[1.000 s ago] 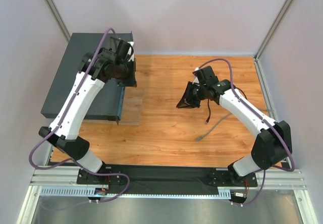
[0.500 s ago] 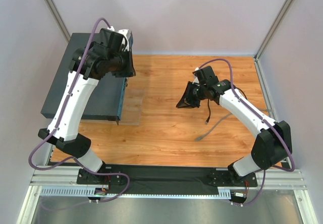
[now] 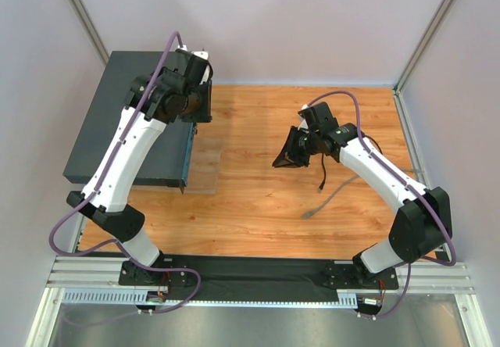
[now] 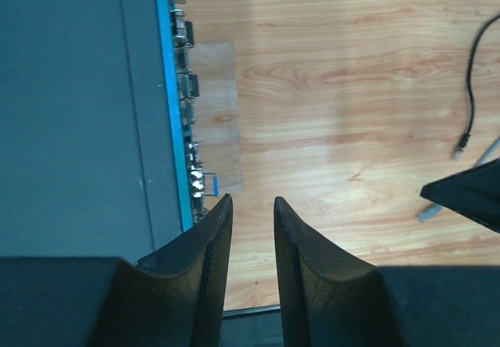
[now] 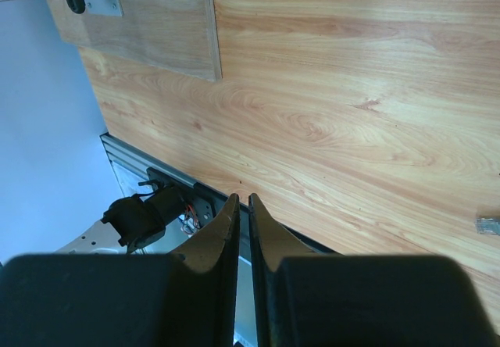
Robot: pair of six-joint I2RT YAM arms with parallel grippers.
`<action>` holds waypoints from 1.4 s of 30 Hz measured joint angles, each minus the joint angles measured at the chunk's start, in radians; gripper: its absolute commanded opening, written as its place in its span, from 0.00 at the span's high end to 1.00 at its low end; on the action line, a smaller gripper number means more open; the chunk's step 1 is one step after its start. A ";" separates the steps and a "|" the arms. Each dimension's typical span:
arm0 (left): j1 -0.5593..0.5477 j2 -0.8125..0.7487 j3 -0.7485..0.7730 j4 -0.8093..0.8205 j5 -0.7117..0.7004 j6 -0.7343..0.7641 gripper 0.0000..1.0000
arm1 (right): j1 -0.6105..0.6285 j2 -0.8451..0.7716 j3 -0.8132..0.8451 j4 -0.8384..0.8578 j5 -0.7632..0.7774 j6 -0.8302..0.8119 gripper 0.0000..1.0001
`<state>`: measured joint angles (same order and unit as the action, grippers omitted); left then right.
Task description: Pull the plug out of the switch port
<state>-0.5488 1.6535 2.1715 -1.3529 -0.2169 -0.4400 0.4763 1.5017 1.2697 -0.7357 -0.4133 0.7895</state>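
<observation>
- The switch (image 3: 125,120) lies flat at about 10 o'clock on the desk (image 3: 258,206). Its thin front face is turned toward 3 o'clock.
- In the left wrist view the switch (image 4: 78,105) fills the 9 o'clock side. Its row of sockets (image 4: 186,89) runs along a bright blue edge.
- The left tool (image 3: 200,111) hangs over the far end of that front face. In its own camera the left tool (image 4: 251,200) is released, with a narrow gap between the fingers and nothing in it. Its tips sit just to the 3 o'clock side of the sockets.
- A small blue-and-white piece (image 4: 205,181) shows among the sockets beside the fingertips. It is too small for us to say whether it is a plug.
- A thin pale sheet (image 3: 205,167) lies on the desk against the front face.
- The right tool (image 3: 285,158) hovers near the desk's middle, well apart from the switch. In its camera the right tool (image 5: 243,198) is clenched to a slit and holds nothing.
- A black cable (image 3: 323,177) and a grey cable (image 3: 324,202) lie loose at about 4 o'clock from the right tool. The grey one's plug (image 5: 487,224) rests free on the wood.
</observation>
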 measured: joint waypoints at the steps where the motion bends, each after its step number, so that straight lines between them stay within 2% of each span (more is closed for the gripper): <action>1: -0.001 0.001 -0.003 0.000 -0.010 0.000 0.64 | 0.000 0.000 0.000 0.000 0.000 0.000 0.91; 10: -0.002 0.001 -0.035 0.000 -0.082 0.000 0.64 | 0.000 0.000 0.000 0.000 0.000 0.000 0.91; 32: -0.013 0.000 -0.116 0.012 -0.093 -0.004 0.66 | 0.000 0.000 0.001 0.000 0.000 -0.001 0.92; 42: -0.016 -0.008 -0.127 0.013 -0.112 -0.007 0.75 | 0.000 0.000 0.001 0.000 0.000 -0.001 0.92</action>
<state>-0.5644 1.6459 2.0445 -1.3403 -0.3290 -0.4473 0.4763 1.5017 1.2709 -0.7361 -0.4137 0.7883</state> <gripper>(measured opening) 0.267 0.084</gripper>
